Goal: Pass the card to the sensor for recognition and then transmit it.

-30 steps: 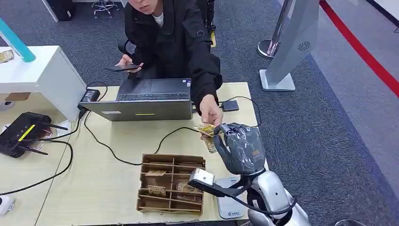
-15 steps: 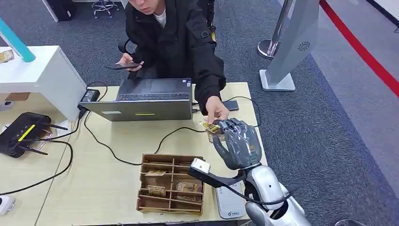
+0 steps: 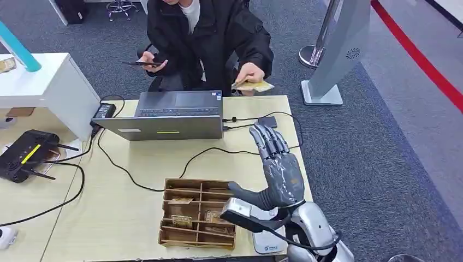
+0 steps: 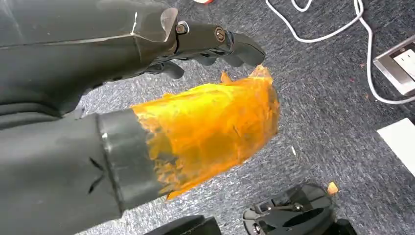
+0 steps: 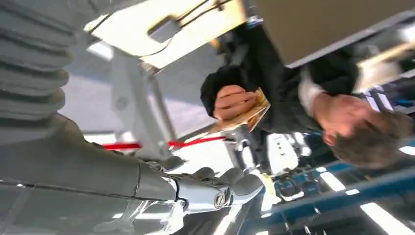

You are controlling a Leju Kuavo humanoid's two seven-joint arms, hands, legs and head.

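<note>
A person seated across the table holds the yellowish card (image 3: 253,85) in one hand (image 3: 247,72), just past the table's far edge. The right wrist view shows the same card (image 5: 250,115) pinched in that person's fingers. My right hand (image 3: 278,166) is raised over the right side of the table, fingers stretched out and apart, thumb out to the side, holding nothing. It stands well short of the card. The flat white sensor (image 3: 266,243) lies near the front edge, partly hidden under my right forearm. My left hand (image 4: 195,122) hangs over grey carpet and holds nothing.
A cardboard tray (image 3: 201,182) with compartments holding several cards sits left of my right arm. A grey laptop (image 3: 169,114) stands at the far side, with black cables trailing across the table (image 3: 125,213). A small black device (image 3: 267,121) lies beyond my fingertips. A black router (image 3: 24,155) sits far left.
The person took the card from my right hand and drew it back past the table's far edge. My right hand has let go and spread its fingers.
</note>
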